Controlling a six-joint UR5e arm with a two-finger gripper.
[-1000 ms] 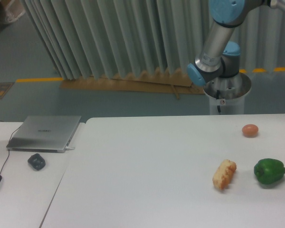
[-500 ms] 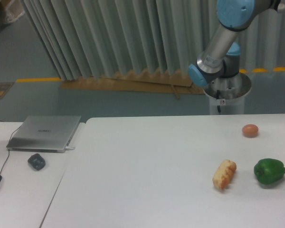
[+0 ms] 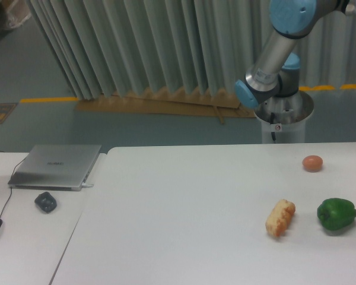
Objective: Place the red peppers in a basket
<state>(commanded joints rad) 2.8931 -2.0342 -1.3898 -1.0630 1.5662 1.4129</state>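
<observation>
Only the arm [image 3: 273, 53] shows, rising out of frame at top right, so the hand is out of sight; no red pepper or basket visible; on the worktop [image 3: 184, 214] lie a green pepper [image 3: 337, 214], bread roll [image 3: 280, 217] and egg-shaped thing [image 3: 312, 162].

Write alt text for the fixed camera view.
A white table holds a green bell pepper, a bread roll and a small orange-brown egg-shaped thing at its right side. A robot arm rises behind it; its gripper, any red pepper and any basket are out of view. A closed laptop lies far left.
</observation>
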